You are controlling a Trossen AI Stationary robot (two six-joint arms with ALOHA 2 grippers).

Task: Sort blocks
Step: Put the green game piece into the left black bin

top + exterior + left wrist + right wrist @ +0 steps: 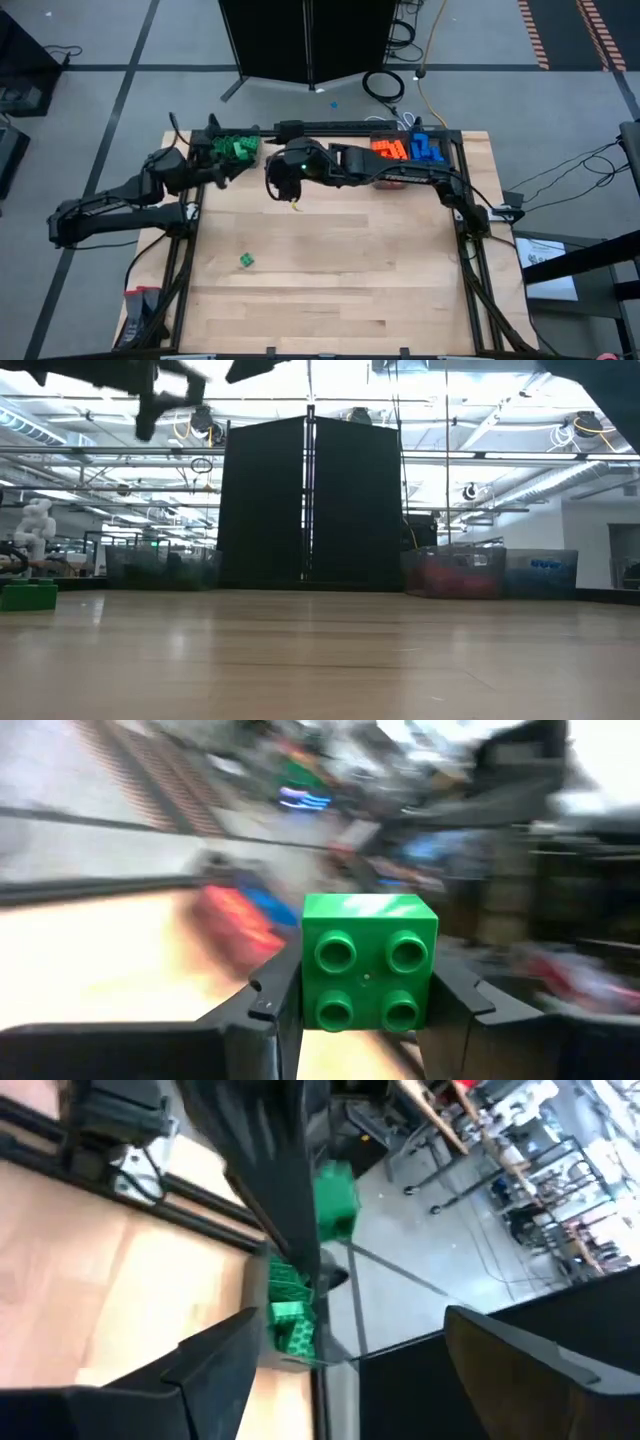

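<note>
My left gripper (365, 992) is shut on a green four-stud block (369, 963). It hangs at the table's far left, beside a bin of green blocks (236, 148). The right wrist view shows that same block (335, 1200) in dark fingers above the bin of green blocks (290, 1315). My right gripper (283, 183) hangs over the far middle of the table, fingers open (360, 1345), nothing between them. A lone green block (246, 260) lies flat on the wood nearer the front; the low view has it at the left (28, 595). My left gripper pinches the green block between its two fingers, one on each of two opposite side walls (306, 970). The studded face looks back at the wrist camera. The fingers point about level, and the block is lifted clear of the table.
Bins of orange blocks (389, 150) and blue blocks (428, 148) stand along the far edge at the right, under my right arm. A black frame rail (330, 127) runs along the far edge. The wood toward the near edge (330, 300) is bare.
</note>
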